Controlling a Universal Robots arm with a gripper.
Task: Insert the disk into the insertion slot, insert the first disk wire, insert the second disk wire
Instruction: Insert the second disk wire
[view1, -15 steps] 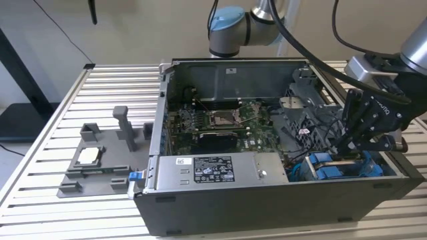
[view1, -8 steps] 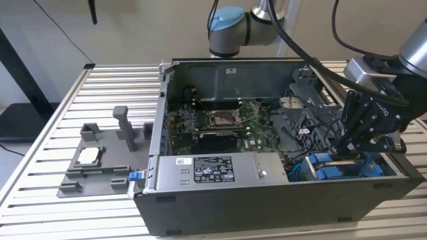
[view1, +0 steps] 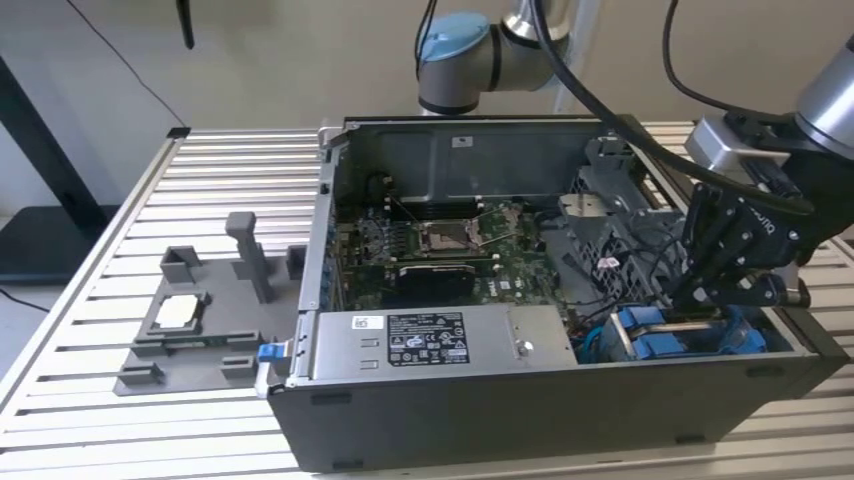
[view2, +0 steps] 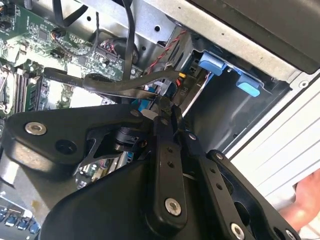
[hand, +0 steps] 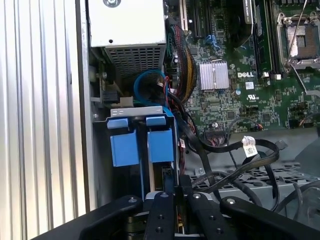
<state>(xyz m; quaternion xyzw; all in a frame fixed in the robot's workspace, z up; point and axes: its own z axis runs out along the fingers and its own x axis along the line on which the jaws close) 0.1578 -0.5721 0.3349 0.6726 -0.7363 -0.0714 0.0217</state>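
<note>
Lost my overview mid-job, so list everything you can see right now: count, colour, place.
computer case: one, dark grey, lying open on the slatted table
motherboard: one, green, inside the case
power-supply box: one, grey, labelled, at the case's near wall
insertion slot: one, blue plastic parts, case corner at the exterior view's right
cables: several, black, beside the slot
fixture tray: one, grey, on the table at the exterior view's left
gripper: one, black, just above the slot
</note>
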